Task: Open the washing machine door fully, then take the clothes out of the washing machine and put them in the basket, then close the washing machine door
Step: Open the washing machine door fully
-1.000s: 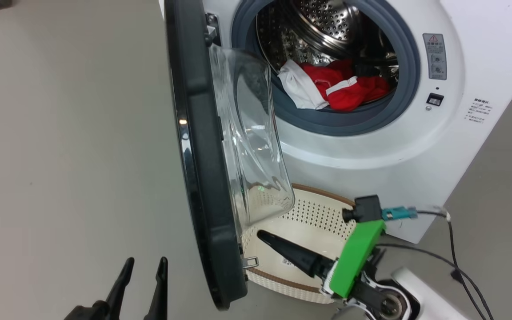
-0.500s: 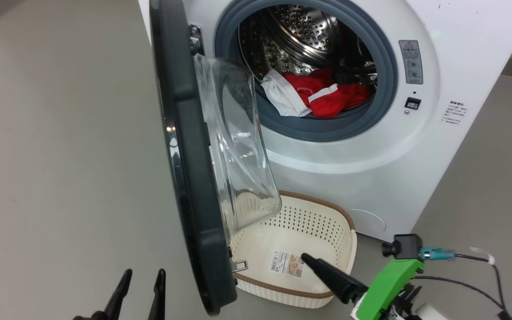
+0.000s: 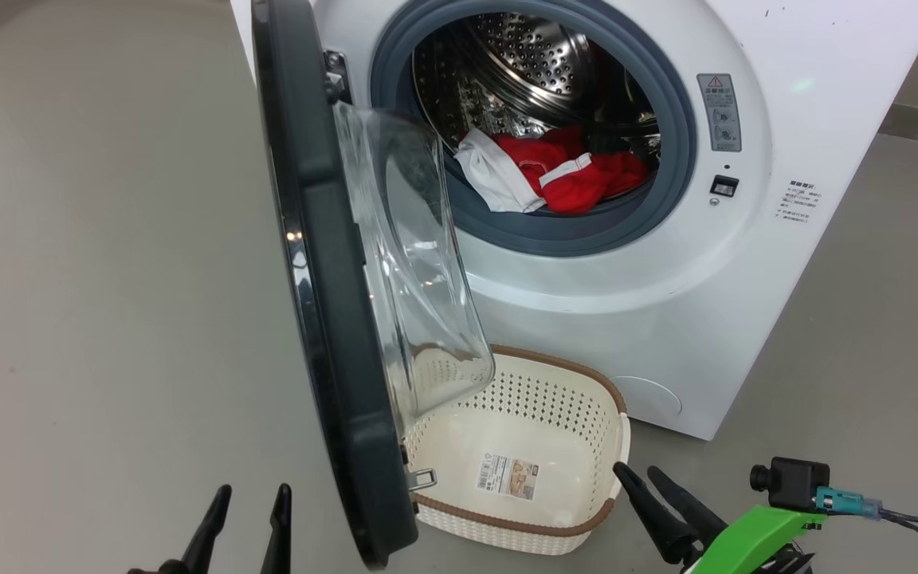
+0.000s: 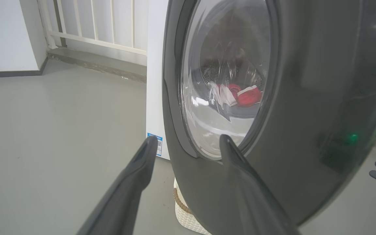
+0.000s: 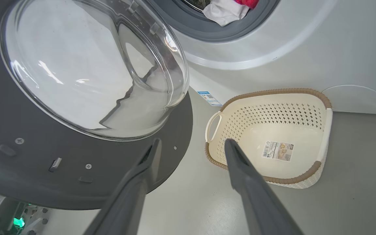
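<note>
The washing machine (image 3: 626, 303) stands ahead with its door (image 3: 323, 319) swung out edge-on, glass bowl toward the drum. Red and white clothes (image 3: 562, 171) lie at the drum's mouth. On the floor below the door sits the basket (image 3: 507, 522), holding nothing. My left gripper (image 3: 254, 488) is open, low at the door's outer side; in the left wrist view the left gripper (image 4: 187, 138) faces the black rim (image 4: 305, 98) close up. My right gripper (image 3: 636, 469) is open beside the basket's near right corner. From the right wrist, the right gripper (image 5: 193, 140) points between door and basket (image 5: 325, 130).
Bare grey floor (image 3: 108, 279) spreads to the left of the door. A white railing and a low step (image 4: 103, 62) run behind the machine. A cable (image 3: 905, 518) trails from my right wrist camera at the lower right.
The head camera has shifted, sliding the machine left in the picture. My right gripper has drawn back from above the basket to its near right corner. The left gripper holds its place.
</note>
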You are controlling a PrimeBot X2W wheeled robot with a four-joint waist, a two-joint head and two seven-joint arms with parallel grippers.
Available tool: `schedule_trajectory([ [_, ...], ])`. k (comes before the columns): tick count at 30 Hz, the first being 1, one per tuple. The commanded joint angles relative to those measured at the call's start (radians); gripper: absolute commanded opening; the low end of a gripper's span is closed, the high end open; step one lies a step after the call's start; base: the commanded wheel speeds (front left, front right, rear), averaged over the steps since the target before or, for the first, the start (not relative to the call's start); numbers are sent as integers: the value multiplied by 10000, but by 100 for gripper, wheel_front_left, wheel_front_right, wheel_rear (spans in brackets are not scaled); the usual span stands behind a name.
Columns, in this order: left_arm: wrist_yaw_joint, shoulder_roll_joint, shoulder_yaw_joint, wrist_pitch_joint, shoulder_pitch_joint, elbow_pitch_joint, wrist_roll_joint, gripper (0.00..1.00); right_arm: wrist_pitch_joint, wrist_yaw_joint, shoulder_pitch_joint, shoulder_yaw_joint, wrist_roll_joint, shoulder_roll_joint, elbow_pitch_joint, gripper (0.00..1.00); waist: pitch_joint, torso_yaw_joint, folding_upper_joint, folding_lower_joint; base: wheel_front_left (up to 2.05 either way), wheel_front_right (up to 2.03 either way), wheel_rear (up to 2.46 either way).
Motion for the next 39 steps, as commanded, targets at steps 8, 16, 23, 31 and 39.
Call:
schedule_trajectory([
  [8,-49,83,508,-124,-206,-214,66,100,-372,77,-97,-438,-2133,-205,136,100,49,-74,0,0,0,0,0],
  [16,-54,83,562,-124,-212,-179,63,100,-377,77,643,-2274,-5303,429,-320,100,62,-157,0,0,0,0,0],
  [23,-79,83,567,-124,-277,-161,69,100,-378,77,1444,-3987,-7892,1125,-1015,100,97,-165,0,0,0,0,0],
  [31,-103,83,541,-124,-305,-168,116,100,-378,77,2398,-5610,-9583,1890,-1996,100,55,-158,0,0,0,0,0],
  [39,-121,83,536,-124,-303,-197,128,100,-378,77,3110,-6341,-10303,2359,-2426,100,19,-168,0,0,0,0,0],
])
